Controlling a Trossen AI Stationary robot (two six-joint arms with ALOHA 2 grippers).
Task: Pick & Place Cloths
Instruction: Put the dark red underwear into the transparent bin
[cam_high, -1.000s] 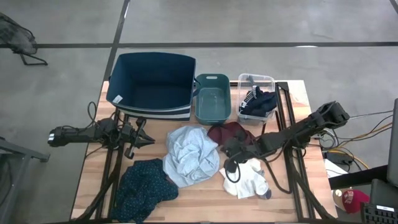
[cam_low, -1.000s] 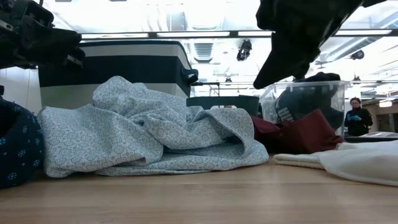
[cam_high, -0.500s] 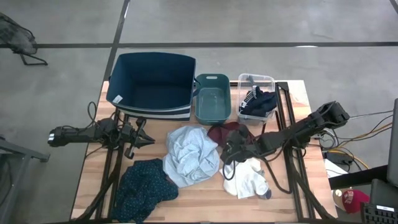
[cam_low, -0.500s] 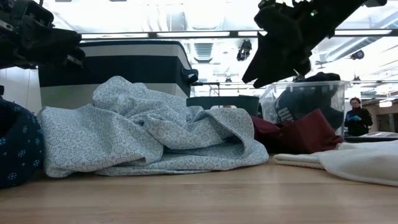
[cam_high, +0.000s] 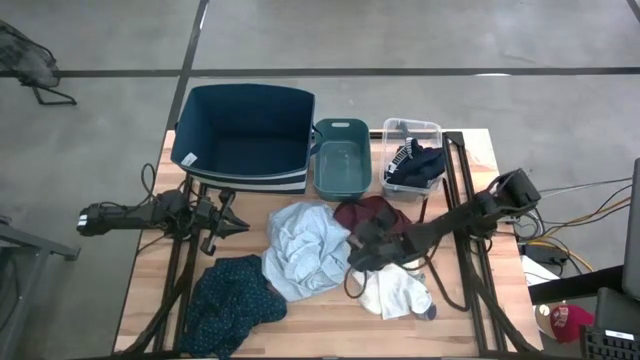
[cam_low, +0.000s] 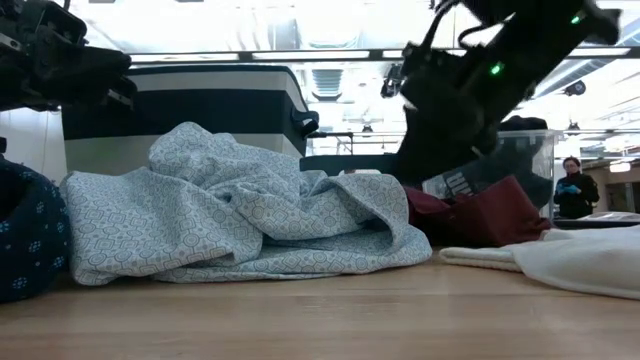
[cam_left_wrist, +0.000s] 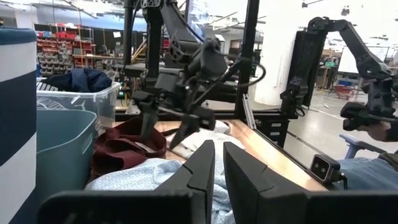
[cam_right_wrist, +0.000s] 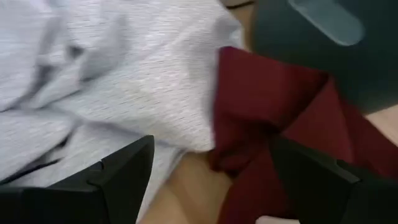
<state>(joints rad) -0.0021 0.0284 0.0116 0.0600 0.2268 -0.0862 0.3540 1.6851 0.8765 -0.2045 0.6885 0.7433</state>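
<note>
A pale blue-grey cloth (cam_high: 305, 250) lies crumpled mid-table, with a maroon cloth (cam_high: 375, 213) at its right edge and a white cloth (cam_high: 395, 293) nearer the front. A dark teal patterned cloth (cam_high: 232, 305) lies front left. A dark navy cloth (cam_high: 418, 163) sits in the clear bin (cam_high: 411, 128). My right gripper (cam_high: 352, 262) hangs open, slanting down over the line where the pale cloth (cam_right_wrist: 124, 81) meets the maroon one (cam_right_wrist: 273, 118). It touches nothing that I can see. My left gripper (cam_high: 238, 222) waits shut and level at the table's left.
A large blue bin (cam_high: 245, 135) and a small teal bin (cam_high: 340, 160) stand along the far edge, left of the clear bin. Dark frame rails (cam_high: 455, 200) run over the table's right part. A person (cam_low: 572, 185) stands far back in the room.
My right gripper has opened wide. It has come down and toward the table's left, tipping further downward, over the edge between the maroon and pale blue-grey cloths. The cloths lie as before.
</note>
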